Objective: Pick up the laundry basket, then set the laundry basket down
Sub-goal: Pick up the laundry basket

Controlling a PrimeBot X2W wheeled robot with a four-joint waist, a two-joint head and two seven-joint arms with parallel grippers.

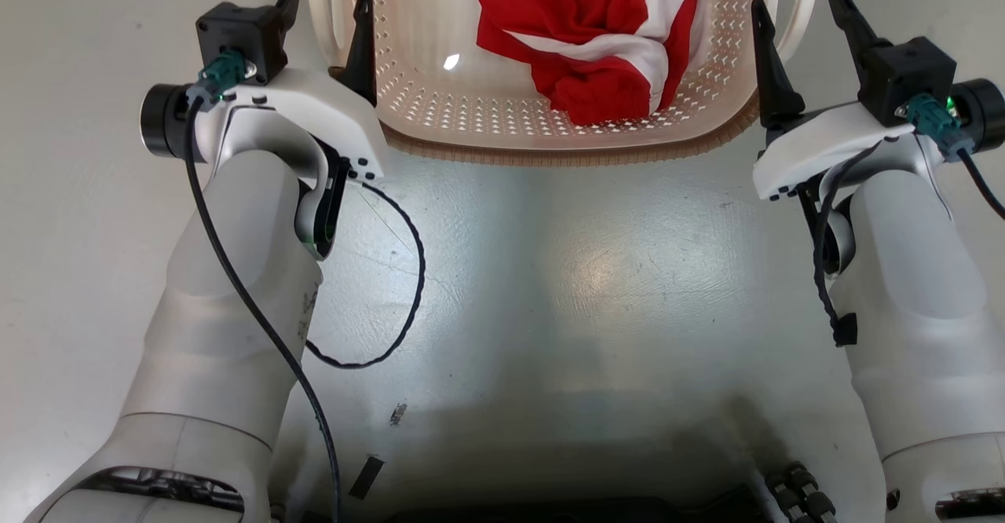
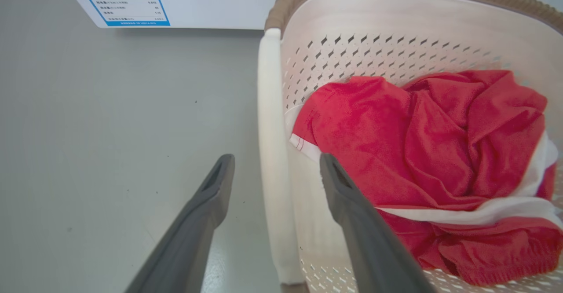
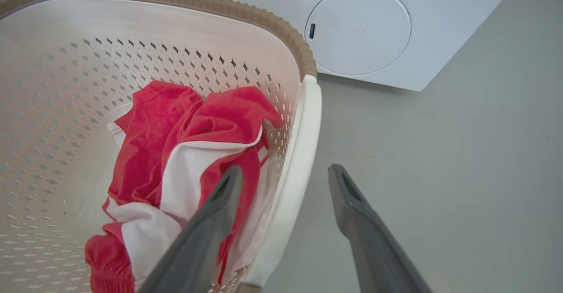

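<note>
The laundry basket (image 1: pixel 550 155), cream-white and perforated with a brown woven-look rim, lies ahead of me on the grey floor with a red and white cloth (image 1: pixel 597 28) inside. My left gripper (image 1: pixel 326 5) is open and straddles the basket's left loop handle (image 2: pixel 270 152), one finger outside and one inside the wall. My right gripper (image 1: pixel 797 9) is open too and straddles the right loop handle (image 3: pixel 303 130) in the same way. In the wrist views the left gripper (image 2: pixel 275 170) and the right gripper (image 3: pixel 285 178) show gaps between the fingers and the handles.
A white washing machine (image 3: pixel 358 29) with a round door stands just beyond the basket; its label (image 2: pixel 127 2) shows in the left wrist view. Grey floor (image 1: pixel 550 287) spreads between my arms and to both sides. A black cable (image 1: pixel 408 272) loops from my left wrist.
</note>
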